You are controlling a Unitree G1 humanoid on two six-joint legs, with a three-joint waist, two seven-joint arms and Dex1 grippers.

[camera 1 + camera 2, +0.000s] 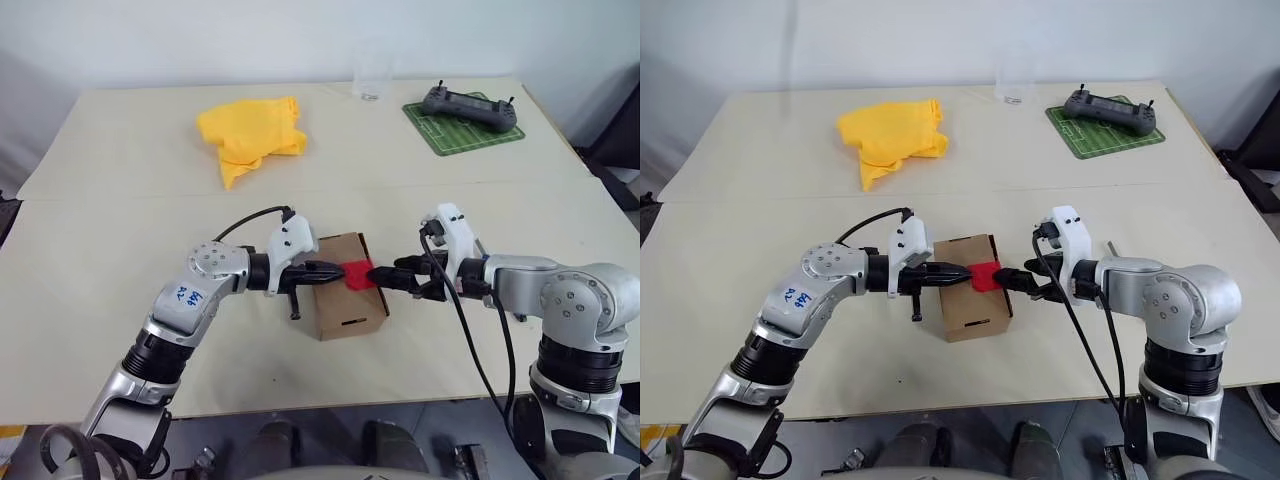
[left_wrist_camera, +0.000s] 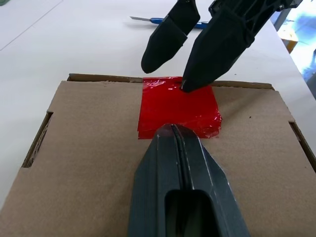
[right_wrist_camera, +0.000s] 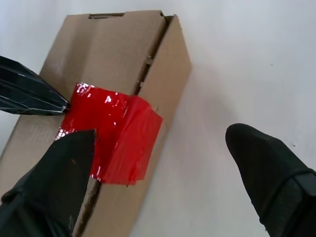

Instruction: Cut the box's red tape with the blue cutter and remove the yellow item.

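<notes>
Sitting mid-table (image 1: 120,200), box (image 1: 345,300) between both arms, top face up. Red tape (image 2: 177,106) across the top's edge, folded down one side. Left gripper (image 2: 173,129) shut, empty, tip at the tape's near edge; right gripper (image 2: 185,64) spread wide, empty, one finger on the tape's far edge, the other off the box. Cutter (image 2: 165,20) flat on the table beyond the right gripper, long axis roughly parallel to that box edge — nearer the right arm, behind its fingers, so reaching back looks needed.

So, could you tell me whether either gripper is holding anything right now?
Nothing is held. The shut left gripper tips rest at the red tape on the box; the right gripper is open.
</notes>
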